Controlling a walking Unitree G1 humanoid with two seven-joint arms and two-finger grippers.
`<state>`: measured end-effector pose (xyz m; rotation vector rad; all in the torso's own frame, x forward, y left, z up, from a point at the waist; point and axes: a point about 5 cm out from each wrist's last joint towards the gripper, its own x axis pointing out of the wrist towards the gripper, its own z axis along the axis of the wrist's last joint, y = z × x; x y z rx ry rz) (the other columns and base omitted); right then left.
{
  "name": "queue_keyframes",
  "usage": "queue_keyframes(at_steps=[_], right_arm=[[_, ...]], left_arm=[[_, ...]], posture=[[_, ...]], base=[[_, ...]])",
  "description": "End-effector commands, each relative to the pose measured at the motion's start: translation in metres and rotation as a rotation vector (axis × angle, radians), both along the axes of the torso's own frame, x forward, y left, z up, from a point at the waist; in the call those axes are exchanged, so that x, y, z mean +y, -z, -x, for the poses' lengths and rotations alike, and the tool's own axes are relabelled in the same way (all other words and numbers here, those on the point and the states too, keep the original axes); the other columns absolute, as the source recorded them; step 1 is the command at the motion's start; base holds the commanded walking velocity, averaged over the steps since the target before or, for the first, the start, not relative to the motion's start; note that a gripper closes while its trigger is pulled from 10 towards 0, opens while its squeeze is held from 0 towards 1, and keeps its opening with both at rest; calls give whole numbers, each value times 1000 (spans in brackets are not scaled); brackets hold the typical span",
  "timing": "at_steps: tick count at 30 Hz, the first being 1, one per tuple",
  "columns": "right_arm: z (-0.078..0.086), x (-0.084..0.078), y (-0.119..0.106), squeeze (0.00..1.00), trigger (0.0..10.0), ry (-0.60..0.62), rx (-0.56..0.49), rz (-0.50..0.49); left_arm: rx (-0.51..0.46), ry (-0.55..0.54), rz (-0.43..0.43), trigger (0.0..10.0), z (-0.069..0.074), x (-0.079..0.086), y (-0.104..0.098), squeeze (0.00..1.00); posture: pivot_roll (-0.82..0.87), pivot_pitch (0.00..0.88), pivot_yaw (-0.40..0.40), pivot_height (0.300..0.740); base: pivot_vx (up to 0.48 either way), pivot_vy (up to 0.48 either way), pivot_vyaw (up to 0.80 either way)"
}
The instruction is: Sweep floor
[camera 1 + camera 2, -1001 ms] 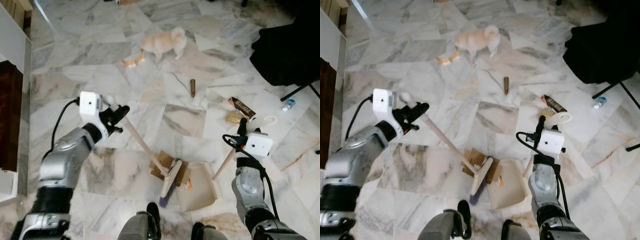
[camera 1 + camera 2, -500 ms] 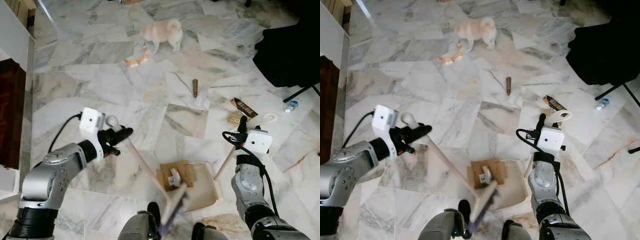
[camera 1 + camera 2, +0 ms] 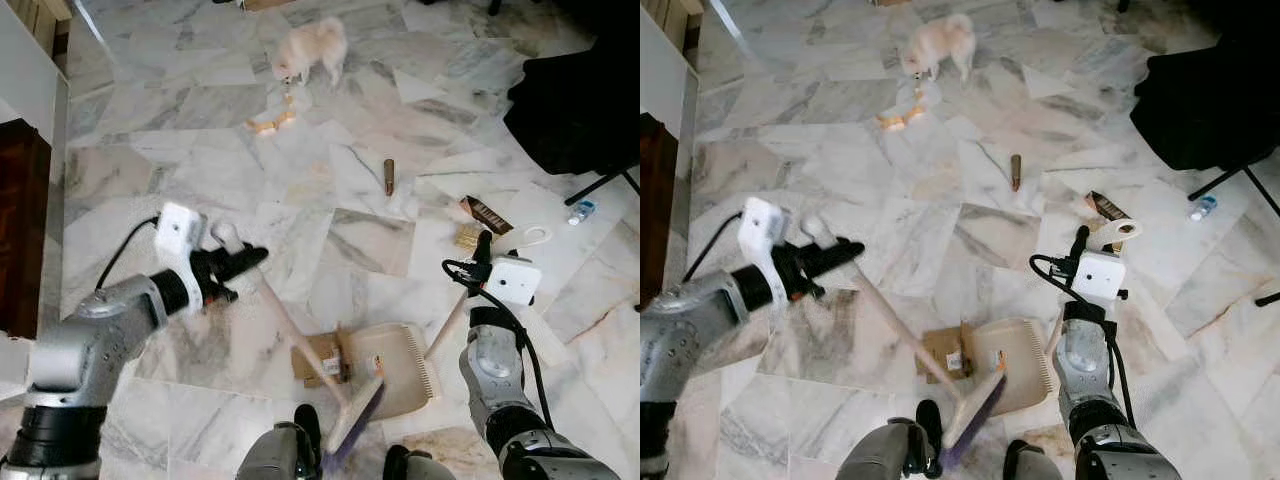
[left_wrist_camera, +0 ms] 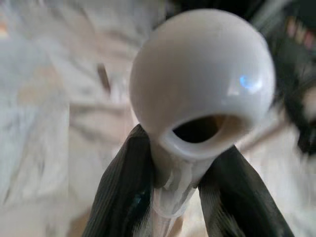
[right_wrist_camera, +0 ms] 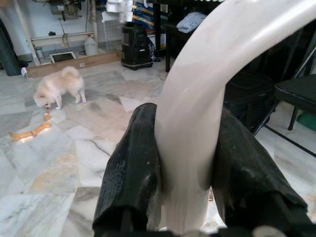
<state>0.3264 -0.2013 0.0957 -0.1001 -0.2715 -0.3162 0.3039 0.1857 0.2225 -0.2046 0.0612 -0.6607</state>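
cardboard [image 3: 322, 355] shifted left, perhaps; broom [image 3: 352, 415]

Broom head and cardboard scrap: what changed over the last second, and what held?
The left gripper swung the broom head back toward the robot's feet, off the cardboard scrap, which now lies at the dustpan mouth. The small dog walked farther away. The right gripper stayed clamped on the dustpan handle; the brown stick and wrapper lay unmoved.
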Motion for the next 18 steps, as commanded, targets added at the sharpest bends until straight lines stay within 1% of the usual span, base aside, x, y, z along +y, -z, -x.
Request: queue_keyframes(at_steps=[1,6,8,9,10,11,12,15,17,18], right_arm=[[3,3,10,0,10000,3,45,-21],[4,3,11,0,10000,7,48,-24],[4,3,11,0,10000,6,48,-24],[4,3,11,0,10000,6,48,-24],[4,3,11,0,10000,6,48,-24],[4,3,11,0,10000,6,47,-23],[4,3,11,0,10000,6,46,-22],[4,2,10,0,10000,8,43,-20],[4,2,10,0,10000,8,42,-19],[5,1,10,0,10000,8,42,-17]], left_arm=[[-77,-32,76,10000,0,11,-20,0],[-187,-78,280,10000,-4,27,-60,0],[-235,-124,336,10000,-6,35,-72,0],[-270,-170,358,10000,-8,42,-78,0],[-270,-170,358,10000,-8,42,-78,0],[-290,-228,327,10000,-10,47,-80,0],[-315,-340,236,10000,-15,56,-78,0],[-334,-470,99,10000,-20,65,-70,0],[-329,-504,54,10000,-22,67,-64,0],[-314,-514,12,10000,-23,65,-55,0]], posture=[[287,240,138,740],[287,241,137,740],[286,240,136,740],[285,242,136,740],[285,242,136,740],[284,243,136,740],[284,243,136,740],[279,246,133,740],[279,246,133,740],[278,249,131,740]], base=[[0,0,0],[0,0,0],[0,0,0],[0,0,0],[0,0,0],[0,0,0],[0,0,0],[0,0,0],[0,0,0],[0,0,0]])
